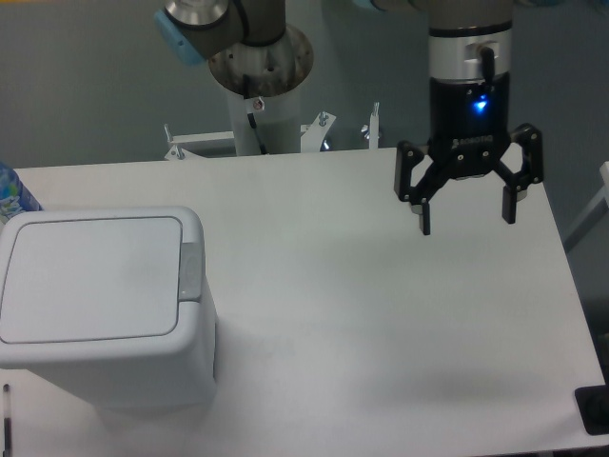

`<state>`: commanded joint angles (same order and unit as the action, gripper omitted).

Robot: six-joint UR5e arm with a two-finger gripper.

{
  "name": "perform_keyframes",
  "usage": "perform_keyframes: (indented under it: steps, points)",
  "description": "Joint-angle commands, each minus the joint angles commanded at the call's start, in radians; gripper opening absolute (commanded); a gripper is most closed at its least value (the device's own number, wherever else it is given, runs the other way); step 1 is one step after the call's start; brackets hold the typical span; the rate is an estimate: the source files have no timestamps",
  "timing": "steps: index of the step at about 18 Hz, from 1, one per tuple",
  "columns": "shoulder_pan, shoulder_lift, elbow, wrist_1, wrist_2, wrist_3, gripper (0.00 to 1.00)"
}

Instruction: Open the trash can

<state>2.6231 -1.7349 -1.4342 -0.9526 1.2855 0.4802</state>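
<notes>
White table (pixel 381 314) carries the trash can (pixel 100 305) at its front left corner, lid closed; the gripper (pixel 467 217) hangs above the far right edge, jaws wide apart, holding nothing; its label reads ROBOTIQ.

My table: broad white rectangular tabletop (pixel 362 314), matte, faint shadows on it.
Far left edge: small blue-and-green patterned object (pixel 11 195), cut off by the frame, too little showing for me to name.
Bottom right corner: small black square block (pixel 594 411) at the table's edge.
Behind my table: thin white metal brackets with bolts (pixel 319 131); grey floor (pixel 86 86) beyond.
</notes>
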Motion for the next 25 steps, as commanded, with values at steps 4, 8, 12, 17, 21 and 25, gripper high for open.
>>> perform_keyframes:
  steps: [4, 8, 12, 17, 21, 25]
  points:
    - [-0.009, 0.003, -0.006, 0.0, 0.0, -0.083, 1.0]
    - [-0.028, 0.003, -0.008, -0.002, 0.002, -0.106, 1.0]
    - [-0.069, -0.003, -0.02, -0.002, 0.002, -0.106, 1.0]
    - [-0.112, 0.002, -0.047, -0.002, -0.002, -0.133, 1.0]
    - [-0.155, 0.002, -0.063, -0.003, -0.003, -0.169, 1.0]
    - [-0.178, 0.008, -0.077, -0.006, -0.006, -0.193, 1.0]
